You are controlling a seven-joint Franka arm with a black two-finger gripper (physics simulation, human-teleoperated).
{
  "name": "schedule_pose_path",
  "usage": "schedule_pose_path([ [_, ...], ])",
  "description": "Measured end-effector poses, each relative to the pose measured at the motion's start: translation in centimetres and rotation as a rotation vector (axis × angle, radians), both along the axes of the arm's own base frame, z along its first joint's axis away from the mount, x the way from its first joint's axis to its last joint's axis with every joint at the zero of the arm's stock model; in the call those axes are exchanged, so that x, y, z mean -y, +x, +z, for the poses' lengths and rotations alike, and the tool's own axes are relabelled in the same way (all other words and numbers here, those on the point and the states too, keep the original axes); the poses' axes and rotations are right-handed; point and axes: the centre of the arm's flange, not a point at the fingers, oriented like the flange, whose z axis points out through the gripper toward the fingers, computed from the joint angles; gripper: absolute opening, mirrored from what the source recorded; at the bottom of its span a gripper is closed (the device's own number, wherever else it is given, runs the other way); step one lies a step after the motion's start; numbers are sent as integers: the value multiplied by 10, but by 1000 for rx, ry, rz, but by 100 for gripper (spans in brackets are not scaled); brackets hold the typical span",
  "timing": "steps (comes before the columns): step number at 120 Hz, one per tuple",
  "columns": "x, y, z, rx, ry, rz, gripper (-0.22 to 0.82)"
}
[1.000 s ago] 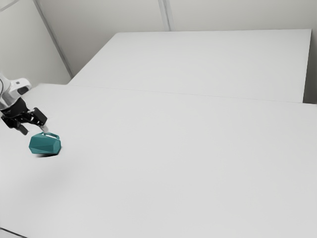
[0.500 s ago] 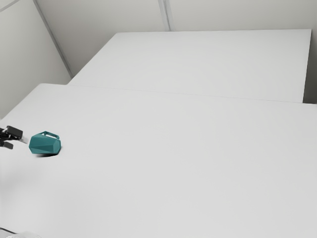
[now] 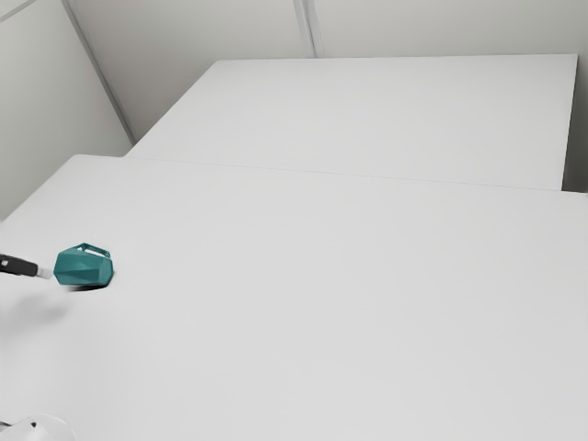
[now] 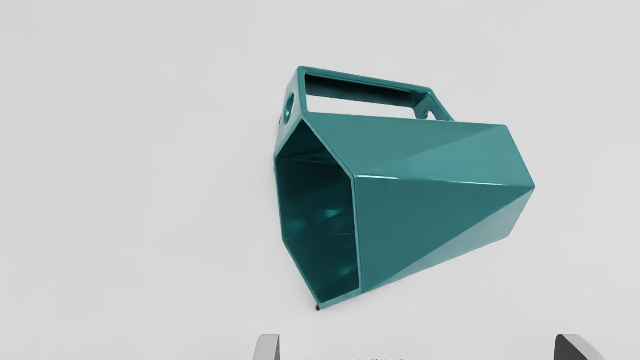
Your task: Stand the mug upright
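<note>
Claw (image 3: 45, 273) turned, mug (image 3: 84, 267) on its side, just ahead

Wht tbl (image 3: 322, 303), lt gry walls (image 3: 184, 55)

And there's the gripper (image 3: 44, 273) at middle left of the exterior frame, its rear cut off by the edge; lower left, a rounded white piece (image 3: 41, 430) is cropped, too partial to name. In the wrist view, fingers (image 4: 268, 348) run off-frame, the mug (image 4: 425, 200) hides its own underside, and a dark speck (image 4: 318, 308) by its rim is too tiny to identify.
</note>
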Motion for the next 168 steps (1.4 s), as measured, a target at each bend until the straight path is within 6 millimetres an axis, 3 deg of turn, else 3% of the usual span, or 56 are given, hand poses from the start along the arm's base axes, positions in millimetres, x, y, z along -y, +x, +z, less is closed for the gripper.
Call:
schedule_pose_path([
  [31, -3, 6, -34, 34, 64, -115, 59],
  [129, 29, 44, -54, 114, 151, -344, 51],
  [154, 29, 44, -55, 125, 163, -349, 33],
  [168, 28, 44, -52, 132, 173, -349, 15],
])
